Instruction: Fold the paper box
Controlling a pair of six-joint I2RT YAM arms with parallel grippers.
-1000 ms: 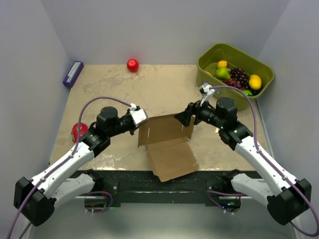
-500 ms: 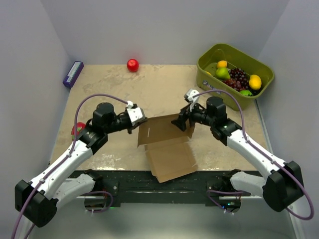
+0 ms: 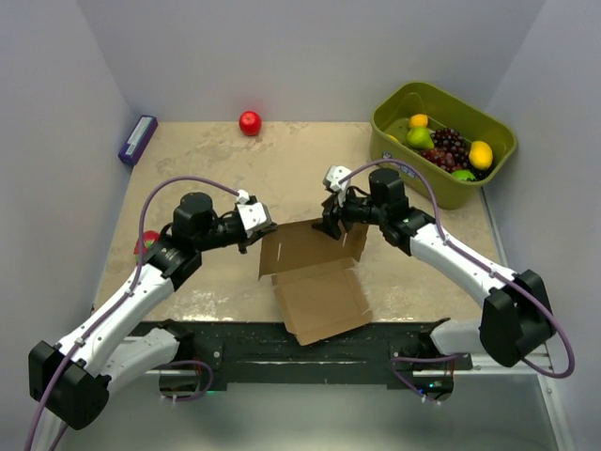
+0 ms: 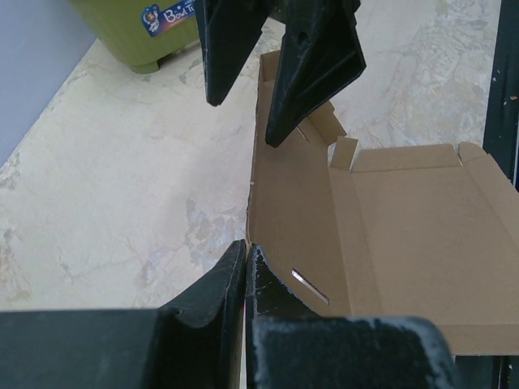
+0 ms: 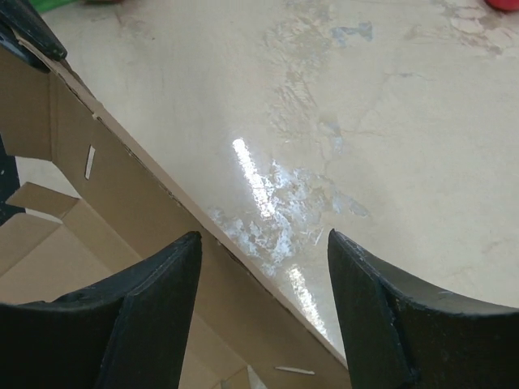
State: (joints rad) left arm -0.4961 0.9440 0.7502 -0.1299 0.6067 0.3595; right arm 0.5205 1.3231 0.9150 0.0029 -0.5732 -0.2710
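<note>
Brown paper box point(image 3: 324, 291) wall between right fingers point(image 5: 150, 312)

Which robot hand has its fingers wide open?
The right gripper: its fingers stand apart astride a wall of the paper box, while the left gripper is pinched shut on its edge.

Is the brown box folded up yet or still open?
Still open. The paper box lies mostly spread flat, with only one wall tilted up and no lid closed over it.

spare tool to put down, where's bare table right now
Bare: far middle, between the red ball and the paper box; far left, beside the purple block. Crowded: centre, left gripper and right gripper at the box; far right, green bin.
</note>
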